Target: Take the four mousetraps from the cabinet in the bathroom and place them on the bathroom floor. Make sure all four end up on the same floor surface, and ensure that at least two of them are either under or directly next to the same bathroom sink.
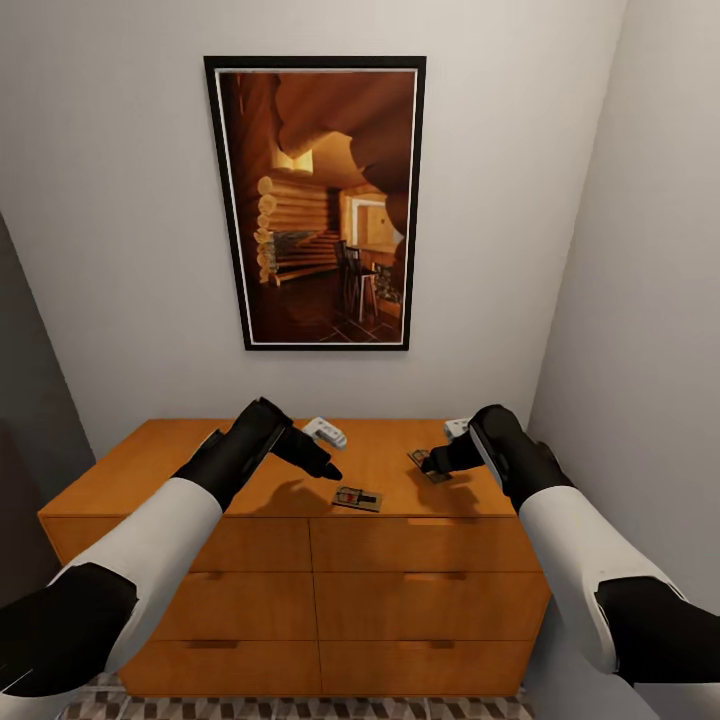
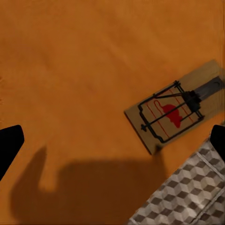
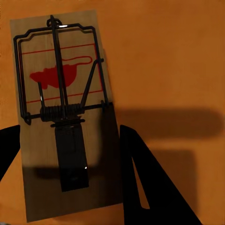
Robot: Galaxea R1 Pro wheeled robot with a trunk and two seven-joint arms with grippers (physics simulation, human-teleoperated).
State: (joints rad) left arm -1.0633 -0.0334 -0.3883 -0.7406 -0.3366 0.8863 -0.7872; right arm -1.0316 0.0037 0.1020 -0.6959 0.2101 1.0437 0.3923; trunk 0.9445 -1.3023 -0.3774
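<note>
Mousetraps: two lie flat on the cabinet [image 1: 150, 470] top. One trap [image 1: 357, 497] sits at the front edge near the middle; the other trap [image 1: 428, 466] lies toward 3 o'clock, under the right gripper.
Left gripper [image 1: 325, 468]: hovers over the top, just at 10 o'clock of the front trap [image 2: 176, 112], apart from it; fingers spread wide, nothing between them.
Right gripper [image 1: 432, 464]: low over its trap [image 3: 61, 117], fingers spread, one on each long side of the board; contact cannot be told.
White objects: one [image 1: 325, 432] at 12 o'clock behind the left gripper, another [image 1: 456, 427] beside the right wrist; too small to tell what they are.
Floor [image 2: 187, 197]: cube-pattern tiles below the cabinet front.
Picture [image 1: 315, 200]: framed on the wall above the cabinet.
</note>
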